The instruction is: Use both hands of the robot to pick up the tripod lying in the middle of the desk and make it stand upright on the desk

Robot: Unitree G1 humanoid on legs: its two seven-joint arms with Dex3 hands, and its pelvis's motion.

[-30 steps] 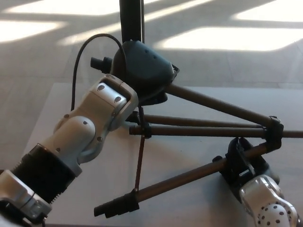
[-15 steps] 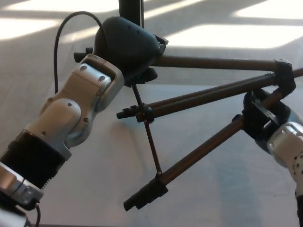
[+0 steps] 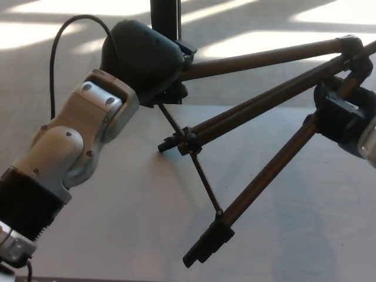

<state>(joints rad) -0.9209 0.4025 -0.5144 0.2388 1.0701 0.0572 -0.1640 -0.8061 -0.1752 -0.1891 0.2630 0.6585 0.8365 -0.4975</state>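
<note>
The black tripod (image 3: 258, 106) hangs tilted above the grey desk (image 3: 117, 217), its three legs spread. One leg end (image 3: 207, 245) points down toward the desk's near side, and a shorter leg end (image 3: 170, 142) shows mid-picture. My left hand (image 3: 141, 59) is shut on a tripod leg near its foot end at the upper left. At the right edge my right hand (image 3: 343, 117) is shut on a leg near its black clamp. The thin brace rods (image 3: 202, 176) link the legs.
A black upright pole (image 3: 164, 12) stands beyond the desk at top centre. A black cable (image 3: 59, 53) loops from my left wrist. Sunlit floor lies past the desk's far edge (image 3: 235, 104).
Both hands have lifted the tripod. My right hand has risen from the lower right to the right edge, swinging the legs upward, and my left hand has moved up and left.
</note>
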